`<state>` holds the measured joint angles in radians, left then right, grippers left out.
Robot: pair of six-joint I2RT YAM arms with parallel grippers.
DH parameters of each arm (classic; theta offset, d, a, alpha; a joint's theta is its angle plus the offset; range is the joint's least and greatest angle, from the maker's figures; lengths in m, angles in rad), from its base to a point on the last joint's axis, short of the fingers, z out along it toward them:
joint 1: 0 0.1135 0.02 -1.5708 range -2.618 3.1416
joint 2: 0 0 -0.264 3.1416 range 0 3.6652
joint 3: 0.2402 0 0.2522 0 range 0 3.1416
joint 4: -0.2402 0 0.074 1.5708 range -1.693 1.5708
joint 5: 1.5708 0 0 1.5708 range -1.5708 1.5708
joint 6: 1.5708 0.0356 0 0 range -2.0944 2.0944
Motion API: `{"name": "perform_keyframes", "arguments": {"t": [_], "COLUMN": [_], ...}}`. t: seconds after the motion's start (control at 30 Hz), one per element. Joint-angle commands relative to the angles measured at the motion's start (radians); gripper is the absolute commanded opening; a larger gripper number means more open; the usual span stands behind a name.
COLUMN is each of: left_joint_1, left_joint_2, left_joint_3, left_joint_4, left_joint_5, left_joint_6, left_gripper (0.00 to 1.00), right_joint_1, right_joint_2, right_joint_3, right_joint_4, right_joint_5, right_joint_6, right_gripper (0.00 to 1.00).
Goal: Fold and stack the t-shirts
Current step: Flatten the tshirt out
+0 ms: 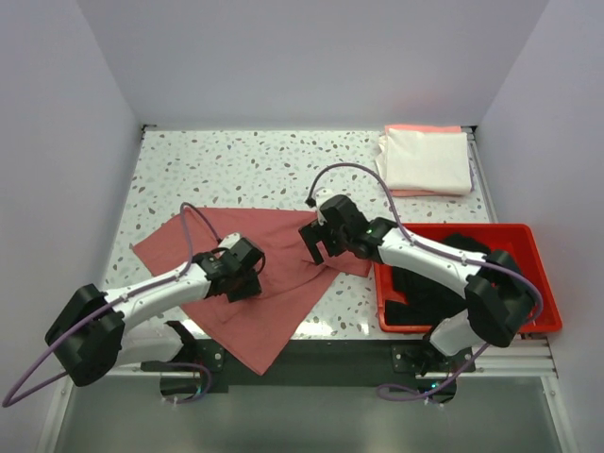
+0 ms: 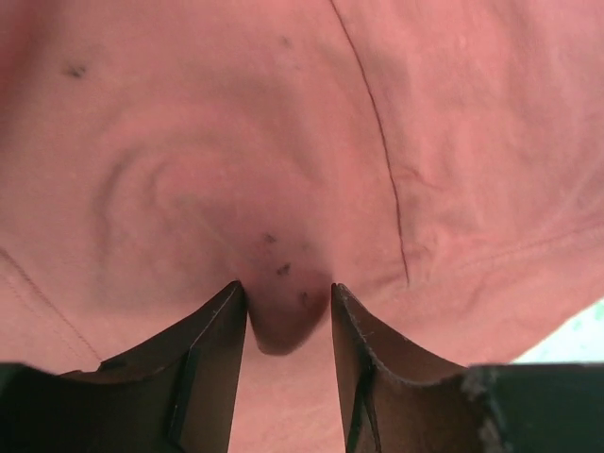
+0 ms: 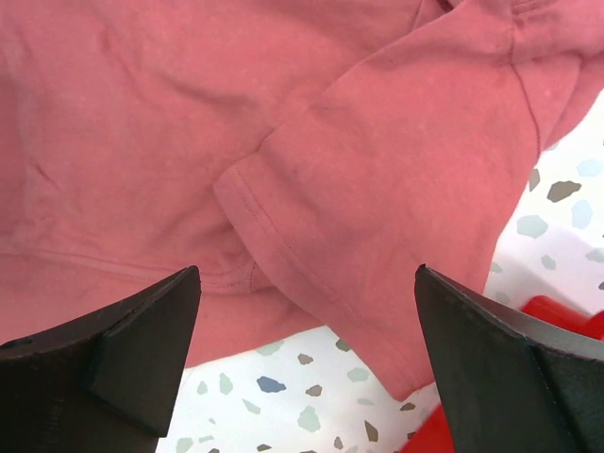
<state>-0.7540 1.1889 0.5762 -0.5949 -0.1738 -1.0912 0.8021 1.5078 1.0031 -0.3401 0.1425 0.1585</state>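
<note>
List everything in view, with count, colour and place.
rose-red t-shirt: one, dusty rose, spread across near left and middle
cream-white t-shirt: one, cream, folded, far right corner
peach-pink t-shirt: one, peach, folded under the cream-white one
black t-shirt: one, black, inside the tray
tray: one, red, near right
table: one, speckled white
left arm: one, white and black, jaws pinching a rose-red fold
right arm: one, white and black, jaws open above the rose-red sleeve
</note>
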Motion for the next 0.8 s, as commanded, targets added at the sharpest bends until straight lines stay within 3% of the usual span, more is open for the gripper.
{"name": "perform_keyframes", "arguments": {"t": [0.0, 0.1, 0.17, 0.33, 0.5, 0.77], "left_joint_1": [-0.005, -0.005, -0.005, -0.004, -0.005, 0.022], "left_joint_2": [0.012, 0.017, 0.032, 0.069, 0.054, 0.067], "left_joint_3": [0.056, 0.065, 0.073, 0.080, 0.103, 0.318], "left_joint_4": [-0.032, -0.042, -0.039, 0.010, 0.014, 0.035], "left_joint_5": [-0.117, -0.148, -0.159, -0.156, -0.191, -0.316], "left_joint_6": [-0.025, -0.030, -0.030, 0.002, 0.017, 0.118], "left_gripper": [0.45, 0.45, 0.36, 0.00, 0.00, 0.00], "right_joint_1": [-0.001, -0.001, -0.001, -0.001, -0.001, -0.001], "right_joint_2": [-0.080, -0.110, -0.127, -0.172, -0.213, -0.284], "right_joint_3": [-0.009, -0.021, -0.032, -0.055, -0.069, -0.107], "right_joint_4": [0.007, 0.004, -0.003, -0.014, -0.031, -0.027], "right_joint_5": [0.032, 0.014, 0.014, 0.022, 0.037, 0.114], "right_joint_6": [0.023, 0.019, 0.018, 0.019, 0.016, 0.026], "right_gripper": [0.99, 0.99, 0.99, 0.99, 0.99, 0.99]}}
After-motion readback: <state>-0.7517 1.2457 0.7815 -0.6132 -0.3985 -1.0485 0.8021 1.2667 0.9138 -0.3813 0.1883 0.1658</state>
